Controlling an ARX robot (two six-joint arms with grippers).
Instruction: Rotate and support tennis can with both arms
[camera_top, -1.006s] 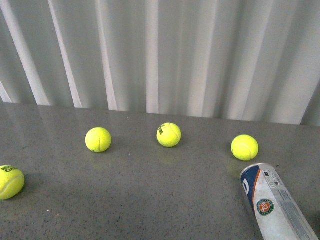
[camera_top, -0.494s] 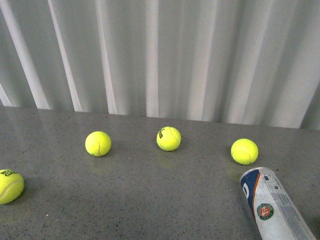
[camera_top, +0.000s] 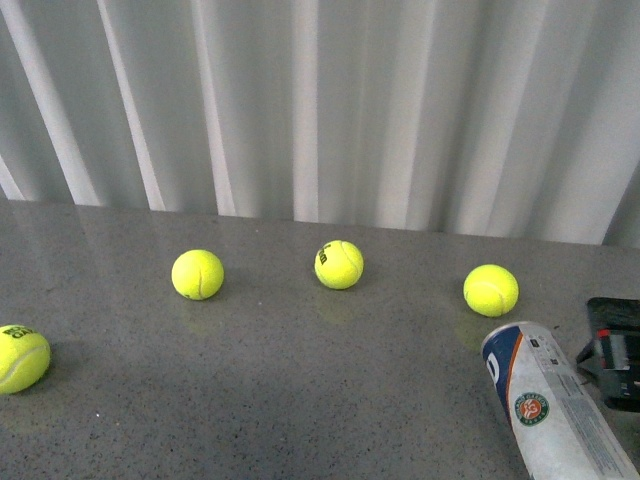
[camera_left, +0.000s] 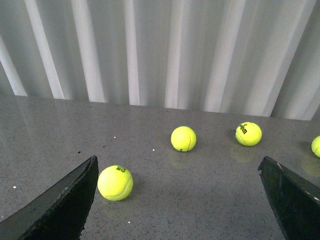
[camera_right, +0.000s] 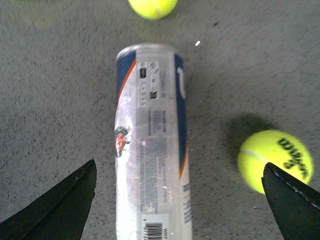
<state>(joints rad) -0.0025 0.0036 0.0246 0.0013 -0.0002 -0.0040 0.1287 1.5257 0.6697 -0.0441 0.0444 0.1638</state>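
Hovering by tennis can (camera_right: 150, 145): right gripper (camera_right: 178, 165) (jaws wide)

1. Between your right fingers (camera_right: 57, 210): tennis can (camera_right: 150, 145), opaque, smooth and undented, with a glossy printed label and a metal-looking rim.
2. Tennis ball (camera_right: 276, 161) near one finger: fuzzy matt felt.
3. Table (camera_right: 50, 90) under them: grey, speckled, smooth, faint sheen.
4. Fingers: matt black, with worn edges.
5. Beyond your left fingers (camera_left: 60, 207): pleated white backdrop (camera_left: 165, 50), and you can't tell if it's cloth or sheet.
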